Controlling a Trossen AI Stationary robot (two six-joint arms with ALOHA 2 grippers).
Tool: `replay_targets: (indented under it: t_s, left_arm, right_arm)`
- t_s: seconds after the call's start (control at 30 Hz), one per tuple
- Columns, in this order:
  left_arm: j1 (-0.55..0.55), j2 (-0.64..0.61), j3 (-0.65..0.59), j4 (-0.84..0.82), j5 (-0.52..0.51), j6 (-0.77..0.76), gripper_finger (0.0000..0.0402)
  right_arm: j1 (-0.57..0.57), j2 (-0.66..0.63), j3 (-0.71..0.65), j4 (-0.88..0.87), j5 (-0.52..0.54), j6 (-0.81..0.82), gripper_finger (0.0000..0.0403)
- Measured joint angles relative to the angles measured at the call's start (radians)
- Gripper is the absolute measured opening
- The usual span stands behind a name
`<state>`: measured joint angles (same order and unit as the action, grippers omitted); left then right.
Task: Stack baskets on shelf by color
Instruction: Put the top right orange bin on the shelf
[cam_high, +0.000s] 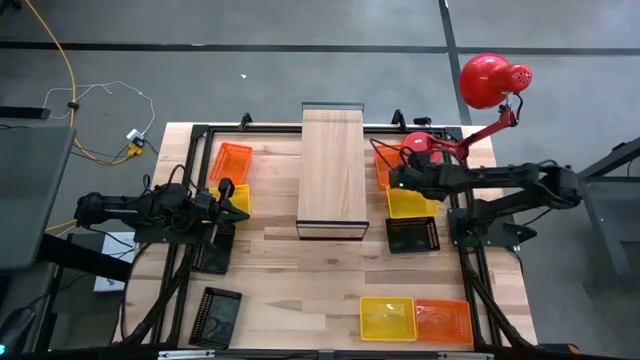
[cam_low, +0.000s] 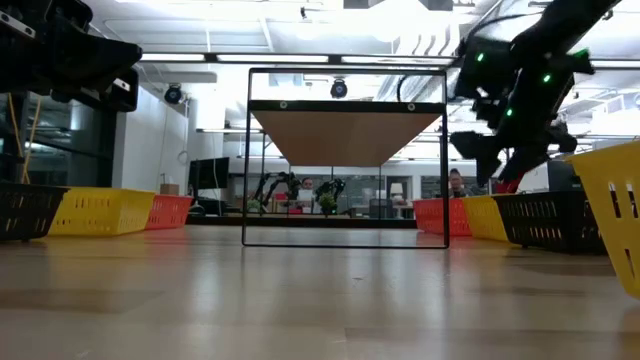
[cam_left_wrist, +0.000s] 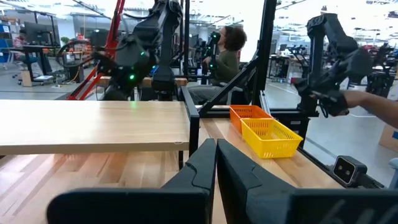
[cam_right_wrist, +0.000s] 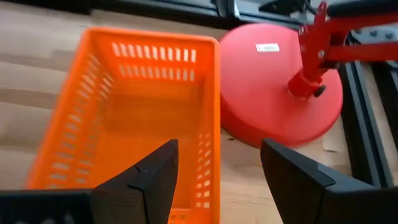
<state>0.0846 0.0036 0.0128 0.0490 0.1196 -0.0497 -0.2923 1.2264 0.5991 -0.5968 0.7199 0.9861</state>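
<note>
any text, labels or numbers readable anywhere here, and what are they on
No text can be read.
White sticker on the red lamp base: print too small and blurred to read.
Orange basket below the open right claw: no lettering.
Shelf: no markings visible.

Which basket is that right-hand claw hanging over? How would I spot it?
Find the red lamp base at the table's far right corner. Right beside it lies an orange basket, under the open right gripper. It heads a row with a yellow basket and a black basket.
</note>
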Motion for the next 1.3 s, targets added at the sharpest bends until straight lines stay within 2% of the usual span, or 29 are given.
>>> replay_targets:
  t_s: [0.37, 0.47, 0.6, 0.77, 0.9, 1.07, 1.3]
  left_arm:
    - [0.000, 0.000, 0.000, 0.000, 0.000, 0.000, 0.0003]
    - [0.000, 0.000, 0.000, 0.000, 0.000, 0.000, 0.0003]
    - [0.000, 0.000, 0.000, 0.000, 0.000, 0.000, 0.0003]
    - [0.000, 0.000, 0.000, 0.000, 0.000, 0.000, 0.0003]
    - [0.000, 0.000, 0.000, 0.000, 0.000, 0.000, 0.0003]
    - [0.000, 0.000, 0.000, 0.000, 0.000, 0.000, 0.0003]
    - [0.000, 0.000, 0.000, 0.000, 0.000, 0.000, 0.0003]
  right_arm:
    - [-0.100, 0.135, 0.000, 0.110, -0.047, -0.037, 0.0215]
    - [-0.121, 0.155, 0.000, 0.127, -0.061, -0.052, 0.0203]
    - [-0.139, 0.173, 0.000, 0.139, -0.066, -0.052, 0.0164]
    - [-0.140, 0.174, 0.000, 0.148, -0.039, -0.070, 0.0083]
    - [-0.138, 0.155, 0.000, 0.151, -0.021, -0.072, 0.0012]
    - [-0.126, 0.093, 0.002, 0.147, 0.014, -0.071, 0.0015]
    - [-0.056, -0.070, 0.002, 0.153, 0.075, -0.087, 0.0004]
